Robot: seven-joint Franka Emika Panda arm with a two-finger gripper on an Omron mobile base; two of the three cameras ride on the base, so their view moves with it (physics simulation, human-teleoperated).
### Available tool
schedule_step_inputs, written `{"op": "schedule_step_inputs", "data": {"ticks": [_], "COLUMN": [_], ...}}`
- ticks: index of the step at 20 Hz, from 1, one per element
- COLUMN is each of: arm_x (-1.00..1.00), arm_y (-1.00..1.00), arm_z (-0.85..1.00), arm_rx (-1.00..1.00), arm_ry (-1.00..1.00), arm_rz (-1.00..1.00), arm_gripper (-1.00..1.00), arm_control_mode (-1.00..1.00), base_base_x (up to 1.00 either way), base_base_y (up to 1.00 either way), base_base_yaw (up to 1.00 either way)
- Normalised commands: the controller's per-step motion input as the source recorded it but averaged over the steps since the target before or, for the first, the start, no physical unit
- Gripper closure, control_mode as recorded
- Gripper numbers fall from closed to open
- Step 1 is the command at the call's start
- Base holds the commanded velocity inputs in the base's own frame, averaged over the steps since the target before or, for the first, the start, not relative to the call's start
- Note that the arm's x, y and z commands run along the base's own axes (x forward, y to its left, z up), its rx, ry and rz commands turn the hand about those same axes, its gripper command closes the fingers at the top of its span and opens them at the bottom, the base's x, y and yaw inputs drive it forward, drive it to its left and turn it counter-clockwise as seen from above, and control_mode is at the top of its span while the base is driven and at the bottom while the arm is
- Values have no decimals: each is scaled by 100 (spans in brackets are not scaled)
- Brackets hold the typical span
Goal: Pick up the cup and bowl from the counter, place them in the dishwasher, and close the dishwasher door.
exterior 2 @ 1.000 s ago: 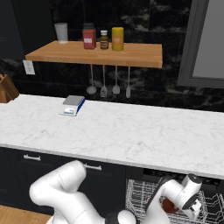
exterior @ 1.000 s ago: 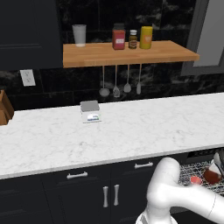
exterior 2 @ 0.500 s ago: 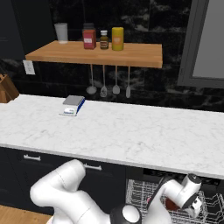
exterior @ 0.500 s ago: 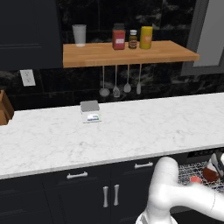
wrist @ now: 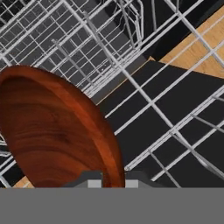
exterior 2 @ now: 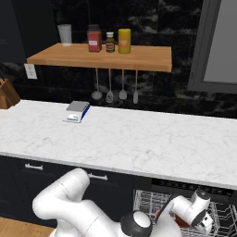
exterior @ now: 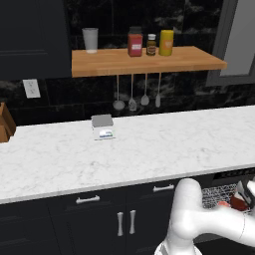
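The hand is closed narrowly on the rim of the brown wooden bowl, held over the wire rack of the open dishwasher. Over the last second the hand has been lowered slightly toward the rack; release is judged imminent. No cup is seen on the bench.

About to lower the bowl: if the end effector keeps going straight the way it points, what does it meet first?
Most likely the silvery wire rack of the dishwasher; the end effector, shut on the wooden bowl, points into its grid. Depth is unclear, so clearance can't be judged.
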Motion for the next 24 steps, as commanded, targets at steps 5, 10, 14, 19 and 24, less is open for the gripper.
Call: {"op": "schedule_step_inputs", "data": {"ticks": [5, 10, 14, 19, 24], "arm_x": [0, 0, 0, 0, -19], "arm_y": [0, 0, 0, 0, 0], "arm_z": [-4, 0, 0, 45, 75], "arm_rx": [0, 0, 0, 0, 0], "arm_ry": [0, 0, 0, -7, -9], "arm_rz": [0, 0, 0, 0, -1], "arm_gripper": [100, -100, -100, -100, -100], "arm_control_mode": [-100, -100, -100, -100, -100], "base_base_x": [0, 0, 0, 0, 0], "base_base_y": [0, 0, 0, 0, 0], "base_base_yaw": [0, 0, 0, 0, 0]}}
